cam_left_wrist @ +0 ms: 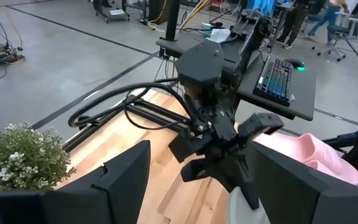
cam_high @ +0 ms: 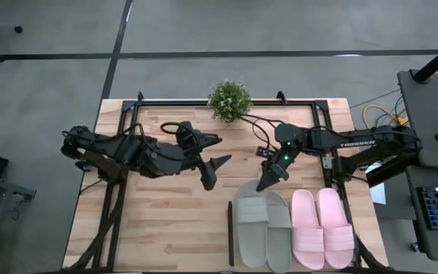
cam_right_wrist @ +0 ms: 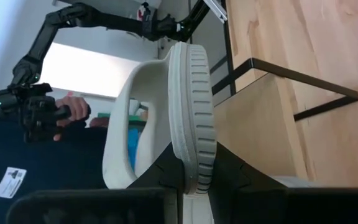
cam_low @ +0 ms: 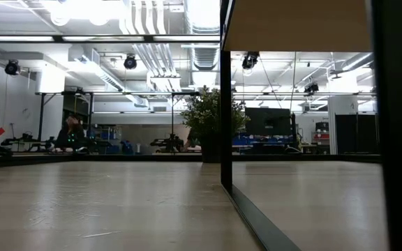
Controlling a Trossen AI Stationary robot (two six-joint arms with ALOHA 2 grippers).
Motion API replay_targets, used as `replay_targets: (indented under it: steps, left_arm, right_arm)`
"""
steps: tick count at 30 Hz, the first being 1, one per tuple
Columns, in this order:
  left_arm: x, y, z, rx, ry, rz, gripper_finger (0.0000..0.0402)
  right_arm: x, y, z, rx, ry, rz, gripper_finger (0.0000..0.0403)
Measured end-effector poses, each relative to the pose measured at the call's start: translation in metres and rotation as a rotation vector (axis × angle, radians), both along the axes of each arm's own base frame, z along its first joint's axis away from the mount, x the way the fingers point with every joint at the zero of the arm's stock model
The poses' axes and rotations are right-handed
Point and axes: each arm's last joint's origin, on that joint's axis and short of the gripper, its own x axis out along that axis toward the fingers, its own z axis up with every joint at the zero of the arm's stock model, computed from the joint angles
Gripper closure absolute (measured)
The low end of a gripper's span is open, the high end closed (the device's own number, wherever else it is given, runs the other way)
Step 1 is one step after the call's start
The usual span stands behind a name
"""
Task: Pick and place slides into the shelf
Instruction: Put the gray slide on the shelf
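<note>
My right pincer point(cam_high: 267, 183) is clenched on the sole edge of a grey-green slide point(cam_right_wrist: 188, 112), at the toe end of the grey-green pair point(cam_high: 263, 228) lying on the shelf point(cam_high: 363, 199) at the counter's point(cam_high: 166, 228) near right; the pink pair point(cam_high: 322, 228) lies just beside them, toward the right edge. My left pincer point(cam_high: 213, 171) hangs released over mid-counter, holding nothing, well apart from the slides. A potted plant point(cam_high: 229, 100) stands at the far edge, and a person's hand point(cam_right_wrist: 73, 112) shows beyond the counter.
</note>
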Motion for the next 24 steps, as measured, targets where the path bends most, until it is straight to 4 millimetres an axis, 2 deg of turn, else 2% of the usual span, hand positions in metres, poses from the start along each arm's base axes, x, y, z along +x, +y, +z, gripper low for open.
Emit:
replay_targets:
  steps: [13, 24]
  left_arm:
    - [0.003, 0.004, 0.004, 0.002, -0.042, 0.012, 0.0152]
    - [0.004, 0.009, 0.006, 0.02, -0.052, 0.018, 0.0152]
  right_arm:
    - [-0.001, 0.001, -0.009, -0.036, 0.007, -0.019, 0.0369]
    - [-0.005, 0.003, -0.026, -0.049, 0.059, -0.039, 0.0369]
